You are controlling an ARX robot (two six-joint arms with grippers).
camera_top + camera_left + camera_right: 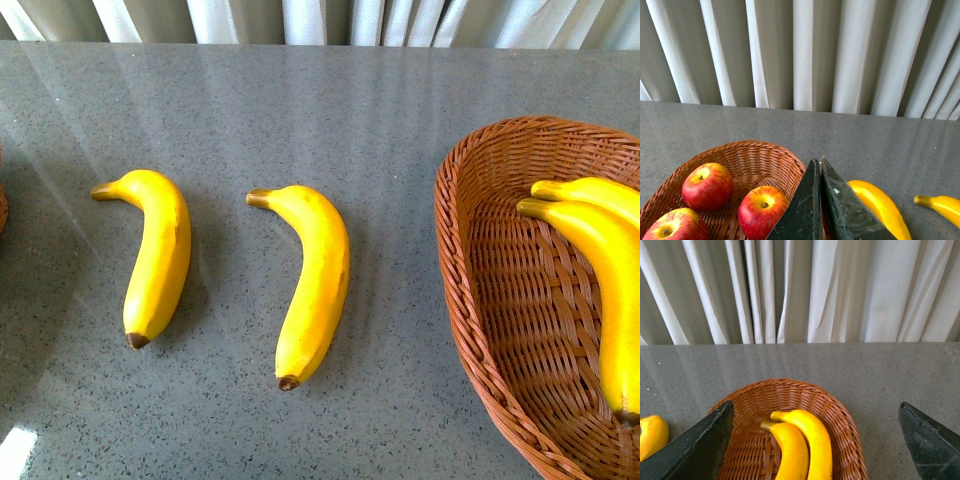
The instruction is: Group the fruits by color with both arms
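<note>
Left gripper (pixel 819 162): black fingers (pixel 800 210) pressed almost flat together, with only a thin slit between them. Nothing seen clamped in the slit.
Round red apples with yellow blush at the stem: three, all inside the apple basket (pixel 755 146), brown woven wicker. The nearest apple (pixel 763 210) is partly hidden behind one left finger. The middle apple (pixel 707 186) and the far apple (pixel 675 227) lie further out on that same side.
Glossy curved yellow banana (pixel 880 205): on the table just beside the outer face of the other left finger, part of it hidden behind that finger. A second loose banana (pixel 942 206) lies further out on that side, apart from the first.
Right gripper (pixel 816 412): black fingers (pixel 695 450) spread wide and holding nothing.
Banana basket (pixel 790 382): brown woven wicker, sits in the gap between the right fingers. Two basket bananas (pixel 815 440) lie in it side by side, touching, stems pointing away from the gripper.
Outside the right fingers: the end of one yellow banana (pixel 650 435) shows beyond the outer face of one finger.
Front view: no fingers visible. Two bananas (pixel 155 255) (pixel 315 280) lie apart on the grey speckled table (pixel 350 110).
Background: pale pleated curtain (pixel 840 290) behind the table.
</note>
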